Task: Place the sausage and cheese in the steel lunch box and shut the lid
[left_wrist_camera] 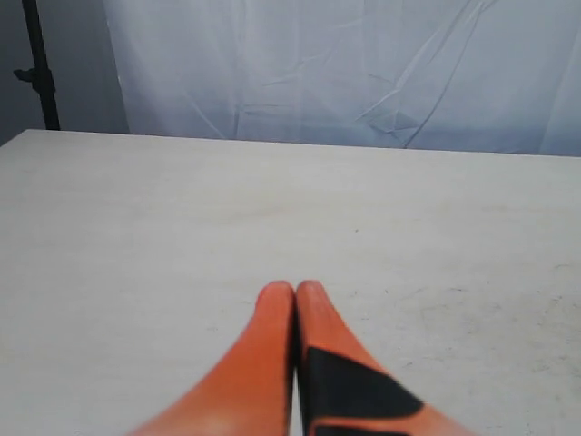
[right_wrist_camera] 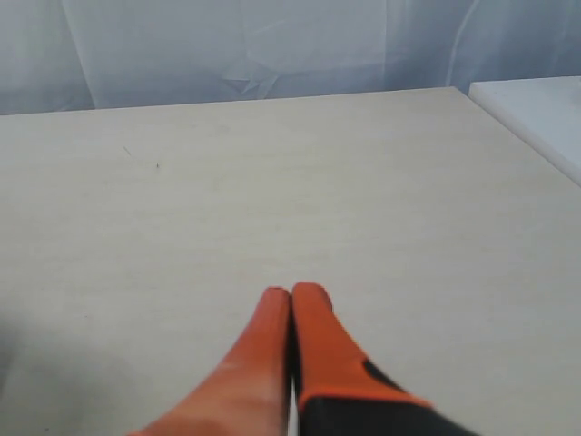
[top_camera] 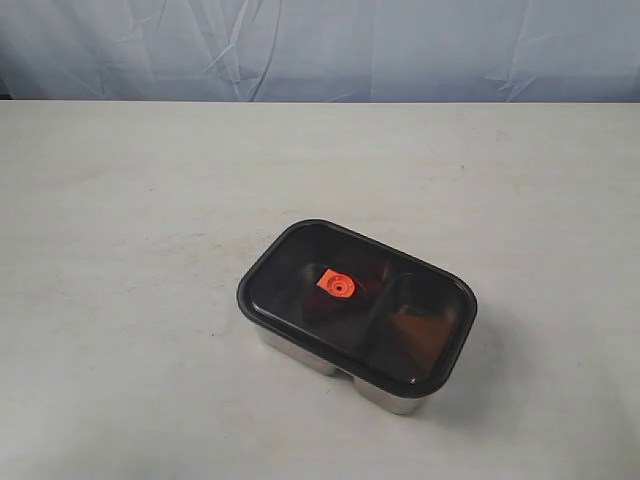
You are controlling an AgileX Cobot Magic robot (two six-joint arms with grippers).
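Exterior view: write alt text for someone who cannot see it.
A steel lunch box sits on a pale table with its dark translucent lid on, an orange valve tab at its centre. A reddish shape and an orange shape show dimly through it.

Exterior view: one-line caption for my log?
Dark translucent lid with orange centre tab sits on the shiny rectangular steel lunch box on a pale table.

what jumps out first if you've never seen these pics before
The dark lid with its bright orange valve tab sits closed on the steel lunch box, a little right of centre on the pale table in the exterior view. The left claw and the right claw, both orange, are shut above the tabletop in their wrist views.
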